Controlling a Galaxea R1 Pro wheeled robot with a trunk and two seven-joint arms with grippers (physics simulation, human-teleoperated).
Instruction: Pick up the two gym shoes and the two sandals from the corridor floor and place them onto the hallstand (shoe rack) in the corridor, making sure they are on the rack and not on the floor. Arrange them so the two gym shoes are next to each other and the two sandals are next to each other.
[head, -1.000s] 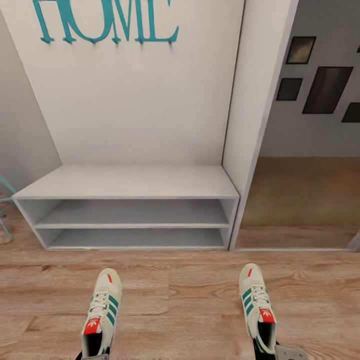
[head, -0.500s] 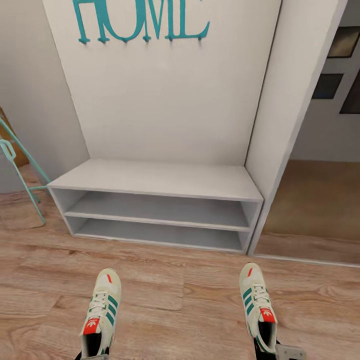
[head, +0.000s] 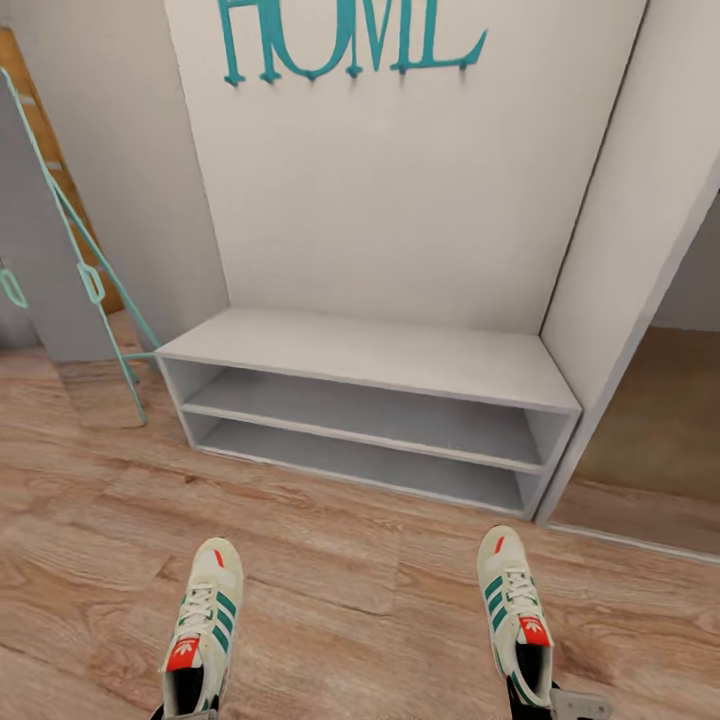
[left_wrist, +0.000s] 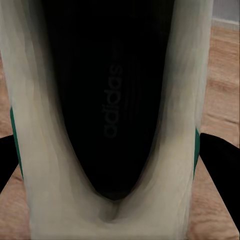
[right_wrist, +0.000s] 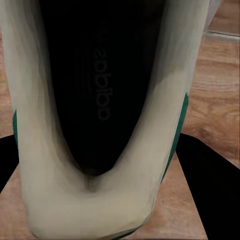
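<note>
We are carrying one gym shoe (head: 202, 625) in the left gripper's (left_wrist: 120, 210) jaws, another (head: 514, 612) in the right gripper's (right_wrist: 100, 210); facing the "HOME" bench (head: 370, 350) risks misplacing them there.

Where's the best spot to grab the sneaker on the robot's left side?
At its heel end. The left gym shoe points toe-forward, so its heel collar faces the robot; the left tool comes from behind, and its dark fingers flank the narrow heel, where the open collar gives firm walls to pinch.
</note>
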